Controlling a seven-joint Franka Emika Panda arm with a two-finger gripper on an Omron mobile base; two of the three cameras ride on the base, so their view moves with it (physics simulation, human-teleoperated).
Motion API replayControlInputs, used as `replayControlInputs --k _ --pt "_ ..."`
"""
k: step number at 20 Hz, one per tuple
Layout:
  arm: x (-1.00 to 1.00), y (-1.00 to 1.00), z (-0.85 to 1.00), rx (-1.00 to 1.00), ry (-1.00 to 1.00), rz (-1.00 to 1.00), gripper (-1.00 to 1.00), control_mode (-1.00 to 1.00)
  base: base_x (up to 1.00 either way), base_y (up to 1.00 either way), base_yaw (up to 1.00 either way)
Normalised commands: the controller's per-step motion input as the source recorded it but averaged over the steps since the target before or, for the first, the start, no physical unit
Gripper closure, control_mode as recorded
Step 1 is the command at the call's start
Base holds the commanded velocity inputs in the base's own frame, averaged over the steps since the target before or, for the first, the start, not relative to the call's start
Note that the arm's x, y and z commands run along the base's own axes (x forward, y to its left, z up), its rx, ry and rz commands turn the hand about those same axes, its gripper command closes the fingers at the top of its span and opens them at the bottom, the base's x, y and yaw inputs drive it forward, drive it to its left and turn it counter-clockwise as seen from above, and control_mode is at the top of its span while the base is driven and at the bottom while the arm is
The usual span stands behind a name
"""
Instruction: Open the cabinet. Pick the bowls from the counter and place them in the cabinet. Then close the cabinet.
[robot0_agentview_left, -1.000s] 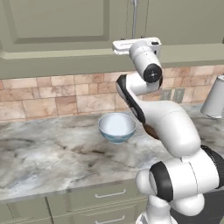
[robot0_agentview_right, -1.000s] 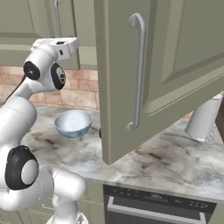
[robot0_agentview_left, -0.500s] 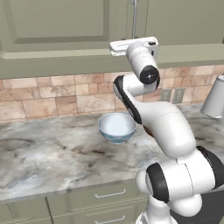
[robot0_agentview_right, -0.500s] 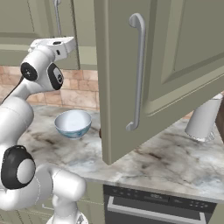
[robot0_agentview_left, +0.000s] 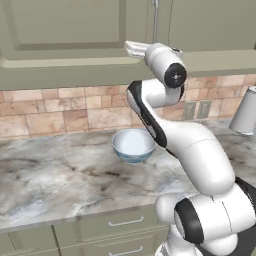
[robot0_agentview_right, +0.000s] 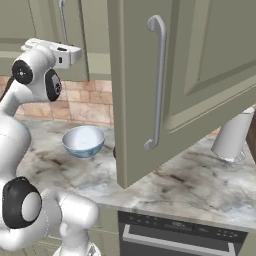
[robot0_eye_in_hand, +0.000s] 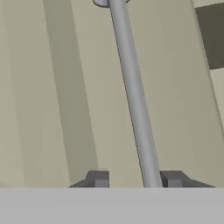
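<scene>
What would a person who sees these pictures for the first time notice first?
Probably the large olive-green cabinet door standing open in the foreground of the right base view, with its long silver handle. Next, the white arm reaching up to another cabinet, where in the hand view the gripper straddles a vertical silver bar handle. Below, the white bowl sits on the marble counter in front of the tiled backsplash.

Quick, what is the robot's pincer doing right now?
Pincer: its two tips sit either side of the cabinet's silver handle; whether it squeezes the bar cannot be told.
</scene>
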Motion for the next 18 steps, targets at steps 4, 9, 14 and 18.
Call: replayControlInputs --k 4,9,14,18 --pt "-0.53 0.88 0.01 -0.04 -0.03 0.35 1.0 -1.0 0.0 0.0 0.0" --pt "-0.99 1.0 -0.31 -0.12 -0.19 0.19 1.0 -1.0 0.0 0.0 0.0" --pt "-1.0 1.0 -0.68 -0.03 -0.21 0.02 1.0 -1.0 0.0 0.0 0.0" --pt "-0.95 1.0 -0.36 0.0 -0.02 -0.06 1.0 -1.0 0.0 0.0 0.0"
